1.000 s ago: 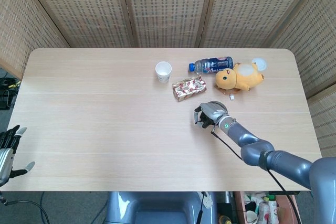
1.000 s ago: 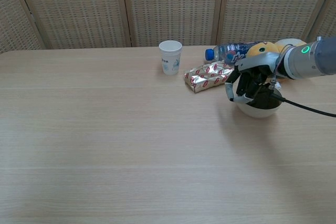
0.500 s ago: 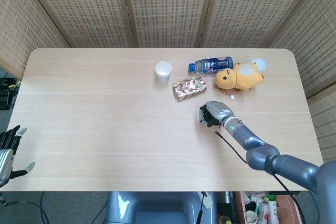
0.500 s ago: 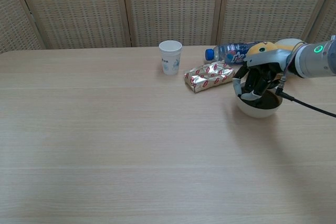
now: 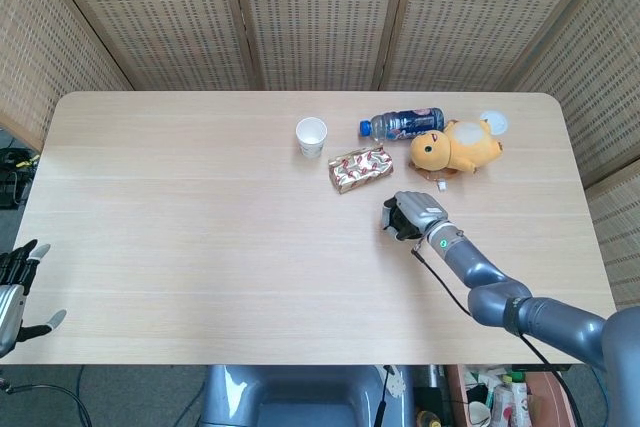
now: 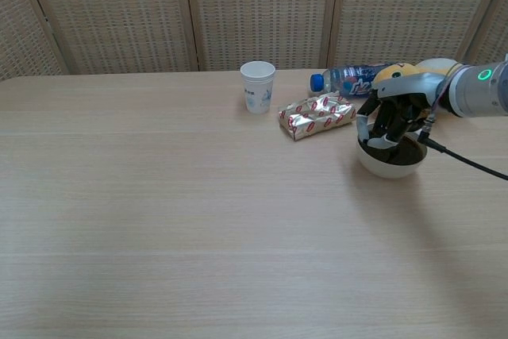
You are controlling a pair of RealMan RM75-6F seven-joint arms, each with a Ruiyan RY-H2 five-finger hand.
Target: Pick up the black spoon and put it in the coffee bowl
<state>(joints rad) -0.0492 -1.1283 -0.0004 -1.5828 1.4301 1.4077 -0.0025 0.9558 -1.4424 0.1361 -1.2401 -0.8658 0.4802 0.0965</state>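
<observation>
The coffee bowl [image 6: 388, 167], white outside and dark inside, stands right of the table's middle. My right hand [image 6: 391, 119] hangs directly over it with its dark fingers curled down into the bowl. They appear to grip the black spoon, which I can barely tell apart from the fingers and the dark inside. In the head view the right hand [image 5: 411, 215] covers the bowl almost wholly. My left hand [image 5: 14, 292] stays off the table's near left corner, fingers apart and holding nothing.
Behind the bowl lie a shiny wrapped snack [image 6: 317, 115], a blue-labelled bottle [image 6: 349, 79] on its side and an orange plush toy [image 5: 455, 146]. A white paper cup [image 6: 257, 86] stands further left. A black cable [image 6: 464, 162] trails from the right wrist.
My right hand has moved slightly over the bowl, and its fingers have opened somewhat. The left hand has stayed still.
</observation>
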